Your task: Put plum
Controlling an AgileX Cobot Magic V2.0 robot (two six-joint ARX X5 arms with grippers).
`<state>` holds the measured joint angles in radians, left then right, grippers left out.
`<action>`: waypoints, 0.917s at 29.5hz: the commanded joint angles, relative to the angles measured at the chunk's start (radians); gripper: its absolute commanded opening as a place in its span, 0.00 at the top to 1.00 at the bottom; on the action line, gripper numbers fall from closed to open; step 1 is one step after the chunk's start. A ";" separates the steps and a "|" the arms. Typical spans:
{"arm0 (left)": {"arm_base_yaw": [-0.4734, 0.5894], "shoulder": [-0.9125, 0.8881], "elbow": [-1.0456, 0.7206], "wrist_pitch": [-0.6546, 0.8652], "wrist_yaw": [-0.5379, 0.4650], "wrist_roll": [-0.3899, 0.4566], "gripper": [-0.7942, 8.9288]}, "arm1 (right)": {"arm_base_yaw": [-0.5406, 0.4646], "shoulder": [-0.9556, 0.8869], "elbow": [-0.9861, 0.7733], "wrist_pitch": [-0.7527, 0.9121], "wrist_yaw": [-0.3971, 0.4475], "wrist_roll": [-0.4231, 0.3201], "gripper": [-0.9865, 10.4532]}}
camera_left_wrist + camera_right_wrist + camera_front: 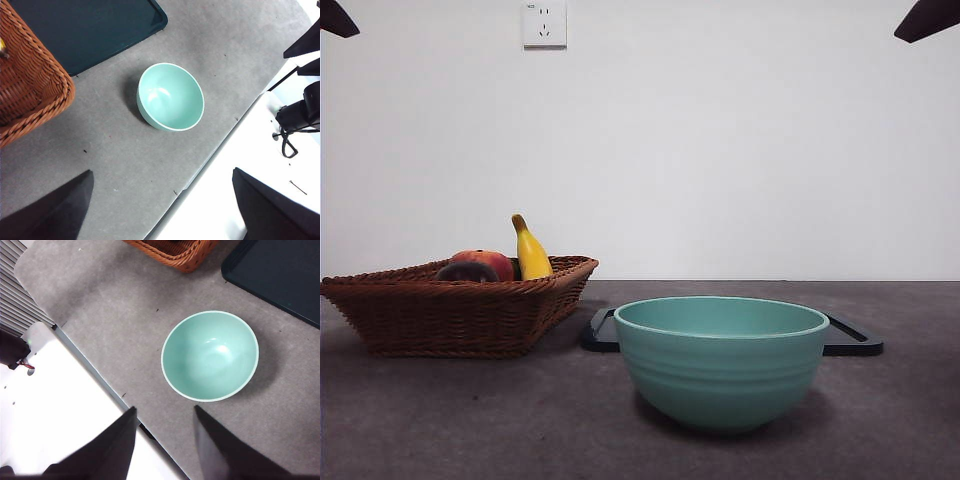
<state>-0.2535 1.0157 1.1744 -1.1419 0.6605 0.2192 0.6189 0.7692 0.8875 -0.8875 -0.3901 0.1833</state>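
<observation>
The plum (467,272) is a dark round fruit lying in the wicker basket (460,315) at the left, only its top showing above the rim. It sits in front of a red-orange fruit (488,261) and beside a yellow banana (530,252). Neither wrist view shows the plum. My left gripper (160,210) hangs high over the table's edge with its jaws wide open and empty, the basket (27,85) off to one side. My right gripper (165,445) is also open and empty, high above the table near the bowl.
A teal bowl (720,360) stands empty at the front centre, also seen as the bowl (170,97) and the bowl (210,355). Behind it lies a flat dark tray (855,340). Both arms show only as black tips at the top corners.
</observation>
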 commanded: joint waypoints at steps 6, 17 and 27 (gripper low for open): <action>-0.003 0.008 0.018 0.005 0.006 0.001 0.56 | 0.006 0.006 0.016 0.003 -0.002 -0.013 0.76; -0.003 0.008 0.018 0.009 0.006 0.001 0.91 | 0.006 0.006 0.016 0.004 -0.001 -0.038 0.91; -0.003 0.008 0.018 0.010 0.006 0.001 0.91 | 0.006 0.006 0.016 0.005 -0.002 -0.039 0.91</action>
<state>-0.2535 1.0157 1.1744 -1.1404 0.6605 0.2188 0.6189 0.7692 0.8875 -0.8875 -0.3901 0.1562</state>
